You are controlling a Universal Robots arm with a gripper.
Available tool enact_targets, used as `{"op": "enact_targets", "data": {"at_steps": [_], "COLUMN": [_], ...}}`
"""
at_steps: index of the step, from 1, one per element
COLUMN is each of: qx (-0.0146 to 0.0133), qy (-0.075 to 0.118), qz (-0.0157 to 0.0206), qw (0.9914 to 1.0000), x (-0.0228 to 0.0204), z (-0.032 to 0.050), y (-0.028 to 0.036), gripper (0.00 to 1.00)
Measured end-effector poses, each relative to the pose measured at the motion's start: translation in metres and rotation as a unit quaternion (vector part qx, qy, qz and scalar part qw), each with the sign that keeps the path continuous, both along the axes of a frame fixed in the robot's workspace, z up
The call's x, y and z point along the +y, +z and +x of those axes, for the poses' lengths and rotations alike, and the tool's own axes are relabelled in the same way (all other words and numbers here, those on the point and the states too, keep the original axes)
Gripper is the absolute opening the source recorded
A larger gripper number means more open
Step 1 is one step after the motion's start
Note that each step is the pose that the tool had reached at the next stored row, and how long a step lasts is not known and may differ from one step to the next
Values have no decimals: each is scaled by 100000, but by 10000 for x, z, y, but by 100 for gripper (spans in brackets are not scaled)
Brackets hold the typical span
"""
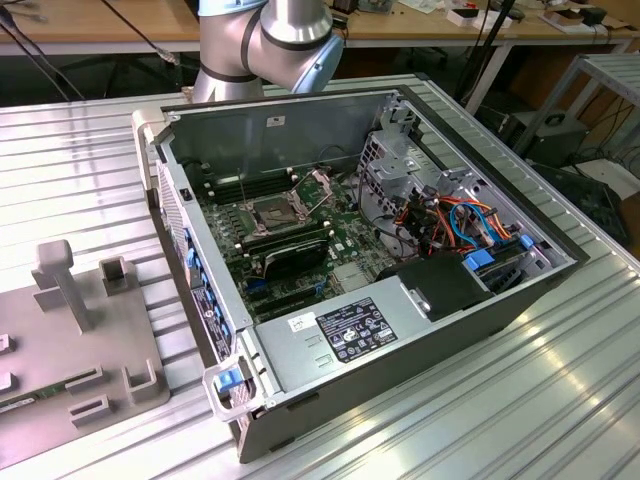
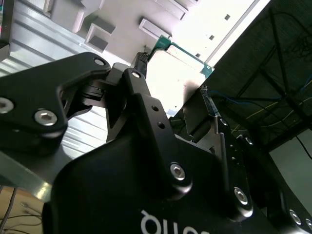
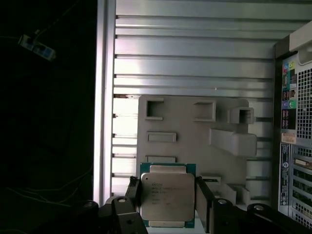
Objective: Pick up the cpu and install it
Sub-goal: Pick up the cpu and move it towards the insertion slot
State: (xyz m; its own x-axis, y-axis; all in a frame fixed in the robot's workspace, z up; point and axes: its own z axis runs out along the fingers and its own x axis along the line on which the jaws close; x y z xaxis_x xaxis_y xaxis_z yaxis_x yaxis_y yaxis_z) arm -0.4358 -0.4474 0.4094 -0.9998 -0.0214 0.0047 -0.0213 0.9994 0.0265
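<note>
The cpu [image 3: 167,196] is a flat square chip with a dull silver top and a green rim. It sits between the two dark fingers [image 3: 202,197] of my gripper [image 3: 167,189], which is shut on its opposite edges. It hangs above the grey holder plate [image 3: 185,122] on the ribbed table. In the second wrist view the cpu [image 2: 181,80] appears from below, bright, held in the gripper [image 2: 173,74]. The exterior view has the open computer case [image 1: 400,330] with the dark square socket [image 1: 273,212] and its raised metal frame on the green board. The arm [image 1: 270,35] stands behind the case.
The grey holder plate [image 1: 90,340] with upright pegs lies at the exterior view's left of the case. A memory stick [image 1: 25,402] rests in it. Dark memory sticks [image 1: 290,255] stand beside the socket. Cables and a drive cage [image 1: 450,220] crowd the case's right half.
</note>
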Motion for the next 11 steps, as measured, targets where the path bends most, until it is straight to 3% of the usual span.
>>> {"op": "enact_targets", "data": {"at_steps": [4,11], "qx": [-2,-5], "qy": [0,1], "qz": [3,3], "qw": [100000,100000], "x": [0,0], "z": [0,0], "y": [52,55], "gripper": [55,55]}}
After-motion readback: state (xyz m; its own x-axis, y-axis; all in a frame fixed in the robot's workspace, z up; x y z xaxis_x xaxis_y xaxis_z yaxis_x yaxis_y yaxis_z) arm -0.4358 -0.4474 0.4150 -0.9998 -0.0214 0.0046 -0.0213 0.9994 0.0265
